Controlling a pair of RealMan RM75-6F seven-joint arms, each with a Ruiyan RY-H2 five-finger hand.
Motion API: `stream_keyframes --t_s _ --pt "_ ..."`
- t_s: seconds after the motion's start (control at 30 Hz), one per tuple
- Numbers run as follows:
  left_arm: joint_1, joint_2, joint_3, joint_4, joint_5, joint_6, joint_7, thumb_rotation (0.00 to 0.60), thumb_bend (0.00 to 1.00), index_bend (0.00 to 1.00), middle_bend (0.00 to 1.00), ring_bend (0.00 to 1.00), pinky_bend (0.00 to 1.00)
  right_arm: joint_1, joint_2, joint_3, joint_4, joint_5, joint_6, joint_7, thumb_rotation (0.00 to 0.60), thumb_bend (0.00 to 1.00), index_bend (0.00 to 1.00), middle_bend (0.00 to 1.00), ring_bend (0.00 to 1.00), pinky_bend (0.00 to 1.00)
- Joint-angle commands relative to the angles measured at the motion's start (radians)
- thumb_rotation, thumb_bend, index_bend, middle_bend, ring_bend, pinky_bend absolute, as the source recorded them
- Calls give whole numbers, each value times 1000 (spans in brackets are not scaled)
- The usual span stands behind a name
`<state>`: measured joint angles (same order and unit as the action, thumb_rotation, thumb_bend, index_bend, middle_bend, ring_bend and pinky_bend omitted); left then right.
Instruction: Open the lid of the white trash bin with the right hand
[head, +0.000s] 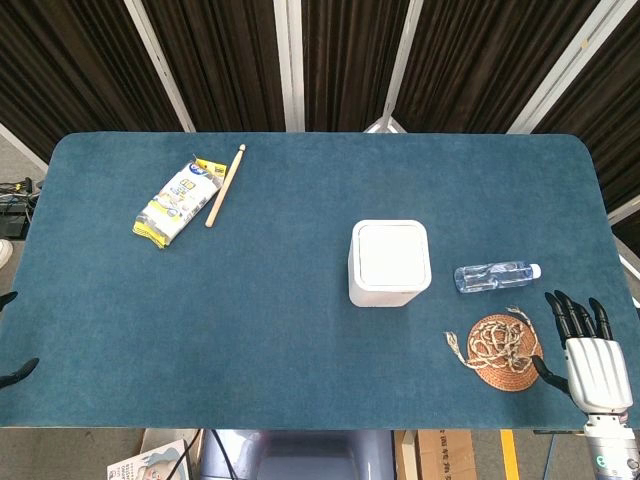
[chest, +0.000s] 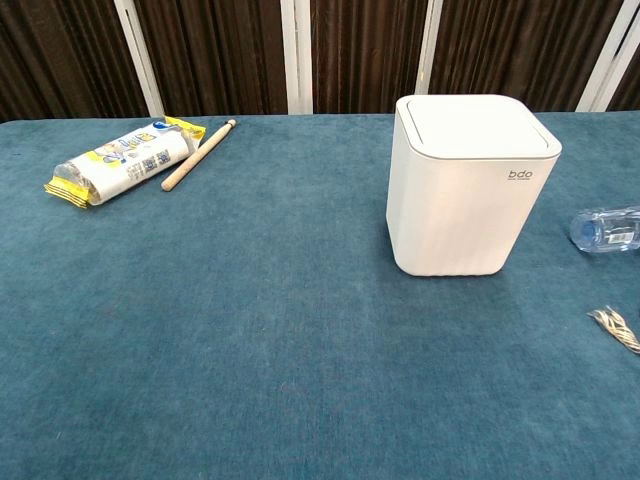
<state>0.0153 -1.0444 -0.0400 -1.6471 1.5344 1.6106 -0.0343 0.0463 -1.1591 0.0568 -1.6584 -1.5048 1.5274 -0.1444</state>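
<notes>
The white trash bin (head: 389, 264) stands right of the table's middle, its square lid (head: 392, 252) lying flat and closed. In the chest view the bin (chest: 468, 200) is upright with the lid (chest: 478, 124) flush on top. My right hand (head: 592, 358) hovers at the table's near right corner, palm down, dark fingers spread, holding nothing. It is well to the right of and nearer than the bin, apart from it. Of my left hand (head: 12, 335) only two dark fingertips show at the left edge, apart and empty. Neither hand shows in the chest view.
A clear water bottle (head: 497, 275) lies just right of the bin. A round woven coaster with coiled rope (head: 503, 350) sits between bin and right hand. A yellow snack packet (head: 178, 202) and wooden stick (head: 225, 185) lie far left. The blue table cloth (head: 250, 320) is bare in front.
</notes>
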Motion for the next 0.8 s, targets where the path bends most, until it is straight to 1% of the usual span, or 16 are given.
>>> stream_keyframes --t_s 0.03,0.17,0.33,0.5,0.67,0.73,0.77,0.8 --pt "1 0 0 0 6 7 -2 600 164 166 33 0 0 0 -2 3 3 1 1 3 600 243 78 109 149 46" --pt "4 0 4 3 12 10 -6 600 164 166 33 0 0 -2 -3 3 3 -3 8 0 600 242 78 109 149 46" --pt "8 2 5 3 16 19 -11 600 164 166 33 0 0 -8 1 2 2 -10 19 3 600 242 78 109 149 73" --pt "2 -2 -1 8 12 13 -16 600 164 167 37 0 0 -8 -1 3 -2 2 10 6 600 243 78 109 173 196" --pt "4 -14 2 24 45 39 -19 600 164 167 39 0 0 1 6 2 -7 20 -23 11 600 242 80 109 207 255" --pt "6 -11 9 25 53 39 -28 600 164 167 39 0 0 0 2 6 -6 15 -14 15 600 242 94 125 252 294" --pt "7 -10 10 24 54 39 -32 600 164 167 39 0 0 0 -1 7 -4 11 -9 15 600 242 105 148 284 325" --pt "7 -9 10 23 55 41 -36 600 164 167 39 0 0 1 -5 9 0 4 -2 15 600 243 117 191 330 373"
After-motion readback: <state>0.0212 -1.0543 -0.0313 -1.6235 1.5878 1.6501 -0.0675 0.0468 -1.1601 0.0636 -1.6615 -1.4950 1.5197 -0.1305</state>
